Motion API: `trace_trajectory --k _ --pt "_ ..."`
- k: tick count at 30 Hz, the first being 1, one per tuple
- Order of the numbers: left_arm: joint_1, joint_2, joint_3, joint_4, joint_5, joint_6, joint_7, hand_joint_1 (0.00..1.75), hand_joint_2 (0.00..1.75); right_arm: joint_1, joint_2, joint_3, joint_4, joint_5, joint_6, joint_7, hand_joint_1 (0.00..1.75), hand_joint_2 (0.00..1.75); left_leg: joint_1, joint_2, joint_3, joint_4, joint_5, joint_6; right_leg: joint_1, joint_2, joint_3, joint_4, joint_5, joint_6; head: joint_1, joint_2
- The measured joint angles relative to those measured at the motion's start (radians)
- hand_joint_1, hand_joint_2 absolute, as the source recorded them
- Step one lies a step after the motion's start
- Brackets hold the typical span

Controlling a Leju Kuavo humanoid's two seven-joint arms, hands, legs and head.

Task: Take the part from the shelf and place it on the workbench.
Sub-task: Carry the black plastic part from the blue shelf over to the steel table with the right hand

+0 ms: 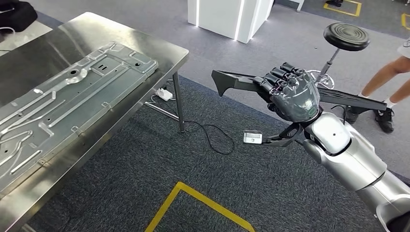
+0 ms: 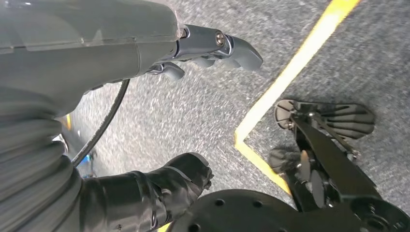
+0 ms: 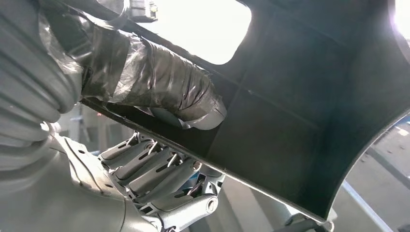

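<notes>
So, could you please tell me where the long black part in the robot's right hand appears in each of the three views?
Head view: the black part runs across the right half, gripped mid-length by the right hand.
Left wrist view: not in it; the left hand hangs over carpet, holding nothing.
Right wrist view: the part spans the picture, the thumb on one face.
Shared landmark: the right hand.

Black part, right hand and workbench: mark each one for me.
black part (image 1: 232,79), head view, on its flat left end.
right hand (image 1: 290,94), head view, on the back of the hand gripping the part.
workbench (image 1: 164,50), head view, on bare steel near its corner.
</notes>
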Motion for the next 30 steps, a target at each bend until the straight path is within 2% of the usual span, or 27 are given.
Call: trace_trajectory --k 1,2,3,4,5,6,7,8,9,10,11,12,14,15,16,18,19,21,22,23,24,25,26,27,28,30 --pt "0.000 -0.001 0.000 0.000 0.000 0.003 0.003 0.00 1.75 -0.005 -0.006 0.000 -0.005 -0.012 0.019 0.000 1.75 1.75 0.003 -0.012 -0.005 -0.001 0.004 -0.006 0.002 0.014 0.009 -0.024 0.004 -0.003 0.000 0.000" --pt "0.001 -0.001 0.000 0.000 0.000 0.006 0.006 0.00 1.75 -0.011 -0.011 0.001 -0.008 -0.024 0.038 0.000 1.75 1.75 0.005 -0.026 -0.009 -0.004 0.009 -0.013 0.004 0.011 0.010 -0.031 0.004 -0.004 0.000 0.000" --pt "0.003 -0.001 0.000 0.000 0.000 0.008 0.008 0.00 1.75 -0.018 -0.016 0.002 -0.011 -0.035 0.055 -0.002 1.75 1.75 0.007 -0.039 -0.013 -0.008 0.015 -0.021 0.005 -0.003 0.012 -0.037 0.008 -0.006 0.000 0.000" --pt "0.005 -0.001 0.000 0.000 -0.001 0.010 0.010 0.00 1.75 -0.024 -0.019 0.003 -0.013 -0.045 0.070 -0.003 1.75 1.75 0.006 -0.035 -0.016 -0.007 0.015 -0.026 0.004 -0.018 0.016 -0.047 0.014 -0.009 0.000 0.000" --pt "0.005 0.000 0.000 0.000 -0.003 0.011 0.011 0.00 1.75 -0.031 -0.022 0.004 -0.015 -0.053 0.080 -0.005 1.75 1.75 0.003 -0.013 -0.023 0.006 0.004 -0.029 0.002 -0.034 0.021 -0.059 0.022 -0.013 -0.001 0.000" --pt "0.005 0.000 0.000 0.000 -0.004 0.012 0.013 0.00 1.75 -0.036 -0.025 0.005 -0.017 -0.061 0.088 -0.006 1.75 1.75 0.000 0.019 -0.039 0.038 -0.019 -0.032 0.000 -0.051 0.024 -0.070 0.028 -0.018 -0.001 0.000" --pt "0.004 0.000 0.000 0.000 -0.005 0.012 0.014 0.00 1.75 -0.040 -0.029 0.005 -0.018 -0.066 0.092 -0.007 1.75 1.75 0.000 0.058 -0.062 0.091 -0.052 -0.034 0.000 -0.068 0.026 -0.076 0.032 -0.021 -0.001 0.000" --pt "0.003 0.000 0.000 0.000 -0.006 0.011 0.016 0.00 1.75 -0.043 -0.033 0.005 -0.019 -0.068 0.093 -0.007 1.75 1.75 0.001 0.083 -0.090 0.154 -0.087 -0.037 0.001 -0.083 0.026 -0.077 0.033 -0.023 -0.002 0.000" --pt "0.003 0.000 0.000 0.000 -0.006 0.011 0.017 0.00 1.75 -0.044 -0.036 0.006 -0.020 -0.069 0.094 -0.007 1.75 1.75 0.005 0.094 -0.114 0.211 -0.112 -0.040 0.003 -0.100 0.024 -0.076 0.034 -0.024 -0.002 0.000" --pt "0.003 -0.001 0.000 0.000 -0.006 0.010 0.019 0.00 1.75 -0.044 -0.037 0.007 -0.020 -0.069 0.094 -0.008 1.75 1.75 0.008 0.100 -0.126 0.245 -0.122 -0.044 0.003 -0.115 0.022 -0.075 0.033 -0.024 -0.002 0.000" --pt "0.003 -0.001 0.000 0.000 -0.006 0.010 0.020 0.00 1.75 -0.044 -0.038 0.008 -0.020 -0.069 0.093 -0.008 1.75 1.75 0.011 0.104 -0.121 0.244 -0.113 -0.047 0.003 -0.129 0.020 -0.073 0.032 -0.022 -0.002 0.000" --pt "0.003 -0.001 0.000 0.000 -0.006 0.010 0.021 0.00 1.75 -0.045 -0.038 0.010 -0.020 -0.069 0.093 -0.008 1.75 1.75 0.013 0.111 -0.094 0.202 -0.089 -0.050 0.002 -0.143 0.019 -0.069 0.030 -0.020 -0.002 0.000" --pt "0.004 -0.001 0.000 0.000 -0.006 0.009 0.022 0.00 1.75 -0.047 -0.040 0.011 -0.020 -0.069 0.093 -0.008 1.75 1.75 0.012 0.144 -0.015 0.072 -0.041 -0.051 0.002 -0.169 0.017 -0.057 0.022 -0.009 -0.002 0.000" --pt "0.004 0.000 0.000 0.000 -0.006 0.009 0.022 0.00 1.75 -0.048 -0.042 0.011 -0.020 -0.068 0.093 -0.008 1.75 1.75 0.010 0.155 0.013 0.023 -0.028 -0.045 0.004 -0.180 0.016 -0.050 0.017 -0.003 -0.001 0.000" --pt "0.004 0.000 0.000 0.000 -0.006 0.010 0.022 0.00 1.75 -0.051 -0.045 0.012 -0.020 -0.067 0.093 -0.008 1.75 1.75 0.007 0.161 0.025 -0.001 -0.025 -0.038 0.005 -0.190 0.016 -0.045 0.013 0.003 -0.001 0.000" --pt "0.005 0.000 0.000 0.000 -0.006 0.010 0.023 0.00 1.75 -0.056 -0.050 0.013 -0.020 -0.065 0.093 -0.008 1.75 1.75 0.003 0.141 0.022 -0.008 -0.023 -0.022 0.005 -0.210 0.018 -0.043 0.011 0.013 0.000 0.000" --pt "0.006 0.000 0.000 0.000 -0.006 0.011 0.023 0.00 1.75 -0.058 -0.051 0.013 -0.020 -0.063 0.093 -0.007 1.75 1.75 0.004 0.131 0.022 -0.011 -0.019 -0.016 0.002 -0.205 0.019 -0.041 0.008 0.019 0.000 0.000" --pt "0.006 0.000 0.000 0.000 -0.006 0.011 0.023 0.00 1.75 -0.063 -0.052 0.015 -0.020 -0.058 0.093 -0.007 1.75 1.75 0.008 0.112 0.022 -0.018 -0.011 -0.003 -0.005 -0.157 0.006 -0.004 -0.024 0.028 0.000 0.000" --pt "0.005 0.000 0.000 0.000 -0.006 0.012 0.023 0.00 1.75 -0.065 -0.054 0.015 -0.020 -0.055 0.093 -0.006 1.75 1.75 0.009 0.103 0.022 -0.020 -0.008 0.001 -0.008 -0.123 -0.015 0.044 -0.055 0.032 0.000 0.000" --pt "0.004 0.000 0.000 0.000 -0.006 0.012 0.024 0.00 1.75 -0.066 -0.056 0.016 -0.019 -0.053 0.093 -0.006 1.75 1.75 0.009 0.094 0.020 -0.020 -0.007 0.003 -0.009 -0.098 -0.044 0.107 -0.088 0.033 0.000 0.000" --pt "0.003 0.000 0.000 0.000 -0.006 0.012 0.024 0.00 1.75 -0.066 -0.057 0.018 -0.019 -0.051 0.093 -0.005 1.75 1.75 0.009 0.082 0.018 -0.020 -0.005 0.005 -0.009 -0.086 -0.075 0.172 -0.115 0.034 0.000 0.000" --pt "0.002 0.000 0.000 0.000 -0.006 0.012 0.024 0.00 1.75 -0.066 -0.058 0.020 -0.018 -0.050 0.093 -0.005 1.75 1.75 0.008 0.069 0.017 -0.020 -0.004 0.006 -0.009 -0.081 -0.097 0.216 -0.126 0.035 0.000 0.000" --pt "0.002 0.000 0.000 0.000 -0.006 0.012 0.024 0.00 1.75 -0.066 -0.058 0.022 -0.018 -0.050 0.093 -0.005 1.75 1.75 0.007 0.055 0.016 -0.019 -0.002 0.005 -0.010 -0.079 -0.103 0.227 -0.117 0.035 -0.001 0.000" --pt "0.002 0.000 0.000 0.000 -0.006 0.013 0.025 0.00 1.75 -0.066 -0.058 0.024 -0.018 -0.049 0.093 -0.005 1.75 1.75 0.007 0.041 0.016 -0.018 -0.001 0.004 -0.010 -0.074 -0.090 0.199 -0.090 0.033 0.000 0.000" --pt "0.002 0.000 0.000 0.000 -0.006 0.013 0.025 0.00 1.75 -0.067 -0.059 0.025 -0.018 -0.049 0.093 -0.004 1.75 1.75 0.007 0.028 0.017 -0.018 0.000 0.003 -0.012 -0.062 -0.062 0.139 -0.051 0.030 0.000 0.000" --pt "0.002 -0.001 0.000 0.000 -0.006 0.013 0.026 0.00 1.75 -0.069 -0.063 0.025 -0.018 -0.049 0.093 -0.002 1.75 1.75 0.007 0.001 0.012 -0.015 0.004 -0.004 -0.015 -0.008 -0.007 0.015 0.001 0.024 0.000 0.000"
